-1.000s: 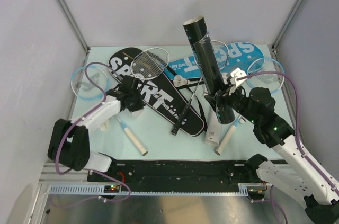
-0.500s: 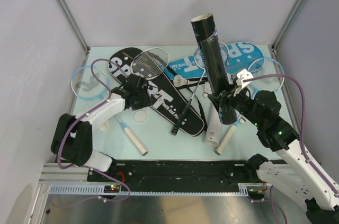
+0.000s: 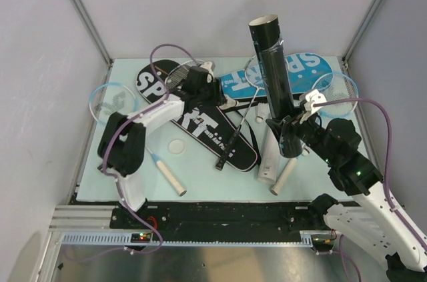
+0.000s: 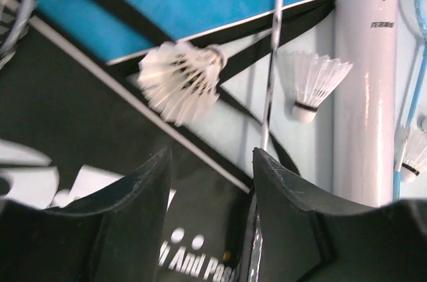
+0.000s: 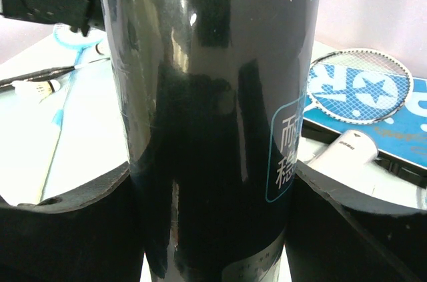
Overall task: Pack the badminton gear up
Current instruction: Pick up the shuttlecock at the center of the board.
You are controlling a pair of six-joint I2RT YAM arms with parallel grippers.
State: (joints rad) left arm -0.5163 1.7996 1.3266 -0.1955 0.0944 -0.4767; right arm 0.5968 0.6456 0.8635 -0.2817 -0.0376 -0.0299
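Top external view gives you the status: packing is at an early stage. The right gripper has its fingers clamped on the lower part of the black tube, which stands nearly upright, open end up, over the right half of the table. The left gripper has its fingers apart with nothing between them. It hovers over the black cover, with the first shuttlecock just ahead.

Done: nothing you can confirm. Whether the black tube holds anything cannot be told. Treat everything as left to do — shuttlecocks into a tube, rackets into covers.

Count:
- Tubes: two — the black one held, the white tube lying on the table.
- Covers: two, the black one and the blue cover, both flat.
- Rackets: apparently four, none inside a cover: left light-blue racket, right light-blue racket, first silver racket, second silver racket.
- Shuttlecocks: at least four, all loose, including the second shuttlecock and third shuttlecock.
- Round white disc: one, probably a tube cap.
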